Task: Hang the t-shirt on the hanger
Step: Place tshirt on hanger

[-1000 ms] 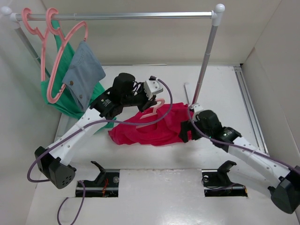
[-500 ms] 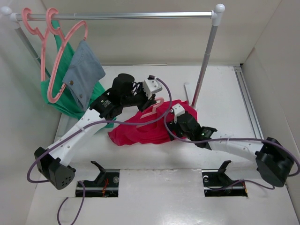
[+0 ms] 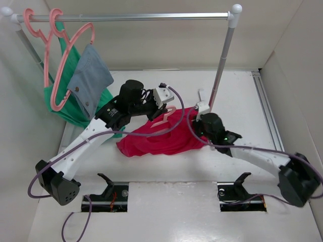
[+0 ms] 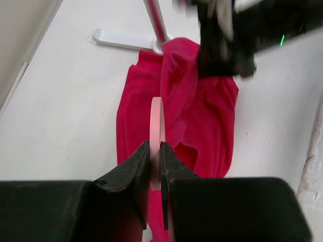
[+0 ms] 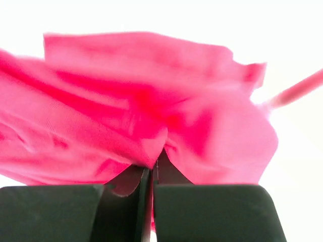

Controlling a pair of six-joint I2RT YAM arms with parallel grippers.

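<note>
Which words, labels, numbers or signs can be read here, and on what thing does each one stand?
None can be read. The t-shirt, the hanger, the green garment, the grey-blue cloth and the rack show no writing. A small green light on the right arm is no letter.

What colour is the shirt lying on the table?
The t-shirt is plain crimson red, with no pattern. It shows best in the top external view.

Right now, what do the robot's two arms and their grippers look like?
Both arms match: the left arm and right arm have white links between bulky black joints, and a purple cable trails along each. The left gripper and right gripper have matte black wedge-shaped fingers. A small green light glows on the right arm.
</note>
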